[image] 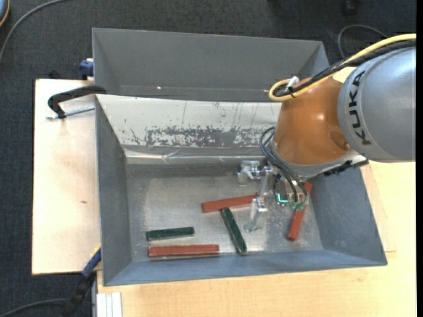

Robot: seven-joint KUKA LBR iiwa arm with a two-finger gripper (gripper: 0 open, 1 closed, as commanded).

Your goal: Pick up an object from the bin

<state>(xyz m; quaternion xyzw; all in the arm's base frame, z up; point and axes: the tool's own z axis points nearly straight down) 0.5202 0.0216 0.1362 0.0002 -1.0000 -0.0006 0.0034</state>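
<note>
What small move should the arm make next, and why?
Probably a short descent, straight down, as a judgement only. The jaws hang by the right end of the red-brown stick, close to where the slanted dark green stick meets it on the floor of the bin. Both sticks lie flat, not lifted. The other red stick lies apart, further right.

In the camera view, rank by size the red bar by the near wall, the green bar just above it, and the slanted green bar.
1. Red bar, clearly the longest.
2. Flat green bar and slanted green bar look alike; I won't rank them.
</note>
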